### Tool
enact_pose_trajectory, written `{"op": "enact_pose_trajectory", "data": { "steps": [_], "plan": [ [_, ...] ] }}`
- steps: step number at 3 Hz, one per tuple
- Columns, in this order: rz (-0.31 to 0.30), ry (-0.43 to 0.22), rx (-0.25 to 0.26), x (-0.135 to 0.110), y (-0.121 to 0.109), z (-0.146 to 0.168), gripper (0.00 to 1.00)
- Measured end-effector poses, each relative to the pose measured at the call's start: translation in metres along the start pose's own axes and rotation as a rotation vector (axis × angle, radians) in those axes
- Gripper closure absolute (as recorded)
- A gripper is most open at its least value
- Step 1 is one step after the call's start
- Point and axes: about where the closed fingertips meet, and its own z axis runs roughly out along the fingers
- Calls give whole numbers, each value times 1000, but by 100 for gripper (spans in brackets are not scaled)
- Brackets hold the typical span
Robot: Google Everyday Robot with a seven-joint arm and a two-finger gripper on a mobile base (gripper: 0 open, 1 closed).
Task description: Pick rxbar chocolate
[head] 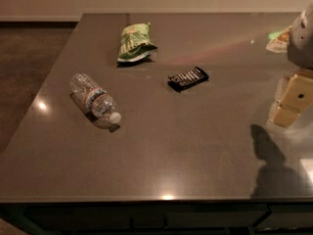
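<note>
**A:** Camera view, the only one. We see the rxbar chocolate (188,78) lying flat on the dark table (195,155), around the middle and a bit toward the far side, white lettering up.

**B:** Agreed. We log it as angled, with its right end slightly farther back.

**A:** Gripper (289,105)?

**B:** We see it at the right edge of the frame, cream-coloured and high over the table. It is well apart from the bar, to the bar's right and nearer to us. Its shadow (266,155) falls on the table in front of it.

**A:** Open or closed?

**B:** We cannot tell how far open it is. We do see that it has no hold of the bar.

**A:** Other items, quickly. We mark the green chip bag (134,43) behind and left of the bar, near it but not touching.

**B:** We mark the water bottle (95,101) on its side at the left, white cap pointing to the near right. It is well apart from the bar.

**A:** The grey arm housing (303,38) sits above the gripper, and a pale packet (278,40) is partly hidden behind it.
</note>
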Motion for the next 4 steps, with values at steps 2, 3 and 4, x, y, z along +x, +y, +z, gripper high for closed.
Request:
{"op": "enact_pose_trajectory", "data": {
  "steps": [2,3,4],
  "plan": [
    [-31,-20,-7,-14,-9,4,0],
    [-90,-57,-27,-40,-25,16,0],
    [-141,-91,-61,-69,-51,38,0]
  ]
}}
